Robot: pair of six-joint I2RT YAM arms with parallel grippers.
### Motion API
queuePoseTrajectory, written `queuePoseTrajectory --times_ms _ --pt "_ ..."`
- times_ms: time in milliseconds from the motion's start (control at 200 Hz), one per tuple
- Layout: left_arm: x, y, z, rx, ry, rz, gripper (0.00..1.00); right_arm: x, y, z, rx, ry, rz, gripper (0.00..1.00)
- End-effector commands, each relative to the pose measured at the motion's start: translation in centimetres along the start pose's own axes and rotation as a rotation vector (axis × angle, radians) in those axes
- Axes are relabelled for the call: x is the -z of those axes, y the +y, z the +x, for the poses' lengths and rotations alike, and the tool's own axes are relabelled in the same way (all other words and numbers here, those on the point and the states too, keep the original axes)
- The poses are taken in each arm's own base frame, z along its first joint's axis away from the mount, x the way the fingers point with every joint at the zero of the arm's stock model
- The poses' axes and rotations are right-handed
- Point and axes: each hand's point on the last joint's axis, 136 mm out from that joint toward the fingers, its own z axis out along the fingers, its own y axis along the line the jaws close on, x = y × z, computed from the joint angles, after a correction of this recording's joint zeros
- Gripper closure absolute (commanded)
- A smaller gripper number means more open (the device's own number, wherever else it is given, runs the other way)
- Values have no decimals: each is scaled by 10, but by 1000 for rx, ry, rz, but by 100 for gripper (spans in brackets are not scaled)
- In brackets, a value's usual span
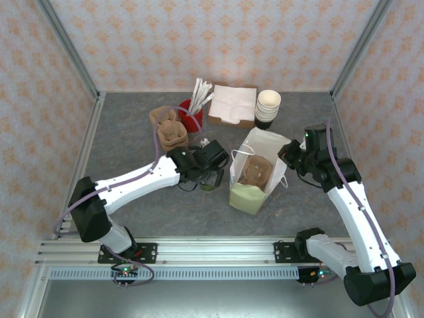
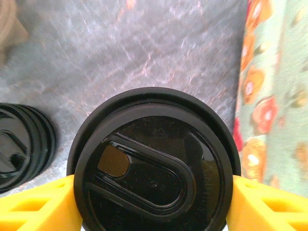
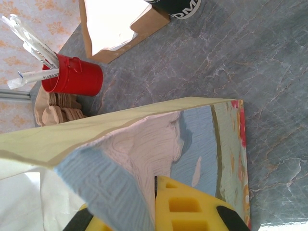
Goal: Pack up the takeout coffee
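At the left we see a stack of black lids just beside the takeout coffee, which is seen against the grey table, left of the paper bag. The left gripper straddles the cup, its yellow fingers wide apart either side beneath the lid; we cannot tell whether they press it. At the right, the right gripper pinches the bag's right rim tight.

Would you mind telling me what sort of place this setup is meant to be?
Probably a robot test cell dressed as a café takeout counter: wallpapered panels enclose the table, which holds stacked paper cups, a red tin of wrapped straws and an open paper bag.
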Motion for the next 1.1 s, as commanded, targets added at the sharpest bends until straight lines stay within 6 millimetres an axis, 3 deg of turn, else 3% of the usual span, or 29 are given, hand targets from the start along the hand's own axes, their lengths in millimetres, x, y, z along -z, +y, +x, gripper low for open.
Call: queuePoseTrajectory --times_ms 0,305,621,761,906,1096 --pt "56 19 -23 -7 -100 -26 30 1 11 -5 -30 -21 -46 100" --pt "152 39 -63 3 -239 -32 32 -3 15 -17 -81 -54 -33 100" --pt "231 44 -97 62 -411 63 34 -23 36 -16 -69 -23 -21 100" --pt "258 34 -109 60 -473 151 34 -21 45 -22 -97 -52 -27 100" --pt "283 17 -118 46 -536 244 34 -23 40 -25 -167 -70 3 100" --pt "302 -20 -123 -14 -582 356 34 -29 39 -21 -231 -73 30 100"
